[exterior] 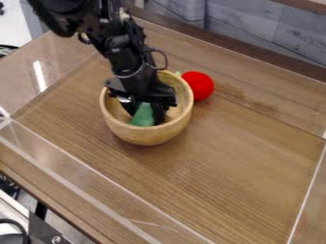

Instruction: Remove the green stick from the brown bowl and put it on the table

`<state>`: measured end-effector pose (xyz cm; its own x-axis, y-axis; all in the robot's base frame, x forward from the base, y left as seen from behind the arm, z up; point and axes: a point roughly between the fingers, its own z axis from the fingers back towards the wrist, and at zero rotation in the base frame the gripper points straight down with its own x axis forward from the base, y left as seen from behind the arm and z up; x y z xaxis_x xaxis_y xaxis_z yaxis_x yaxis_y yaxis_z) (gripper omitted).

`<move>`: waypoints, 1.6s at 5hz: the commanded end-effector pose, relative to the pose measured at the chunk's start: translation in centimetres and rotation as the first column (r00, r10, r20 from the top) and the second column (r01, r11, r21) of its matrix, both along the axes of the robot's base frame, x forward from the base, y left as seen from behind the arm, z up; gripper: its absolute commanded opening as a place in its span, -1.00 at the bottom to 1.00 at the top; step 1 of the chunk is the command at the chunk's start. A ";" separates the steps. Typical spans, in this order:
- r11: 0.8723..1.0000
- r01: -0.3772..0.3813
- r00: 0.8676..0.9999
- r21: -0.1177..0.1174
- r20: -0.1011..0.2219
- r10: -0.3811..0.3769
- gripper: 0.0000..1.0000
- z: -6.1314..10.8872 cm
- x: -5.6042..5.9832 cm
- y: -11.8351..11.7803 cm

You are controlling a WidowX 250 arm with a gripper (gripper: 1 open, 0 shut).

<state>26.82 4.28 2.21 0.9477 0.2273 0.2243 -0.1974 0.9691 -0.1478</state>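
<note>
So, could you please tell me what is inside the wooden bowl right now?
Inside the bowl is the green stick, with the claw reaching down around it. The claw covers the stick's upper part, so whether it grips the stick cannot be seen.

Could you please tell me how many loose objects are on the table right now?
3: the brown bowl centre-left, the green stick inside it, and a red ball just behind the bowl's right side.
</note>
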 end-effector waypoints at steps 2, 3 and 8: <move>0.999 -0.037 0.999 -0.007 -0.023 0.037 -1.00 -0.3 -0.6 0.3; 0.998 -0.064 0.998 -0.006 -0.021 0.064 -1.00 0.3 -0.7 0.9; 0.998 -0.065 0.998 -0.008 -0.001 0.065 -1.00 2.0 -0.1 0.6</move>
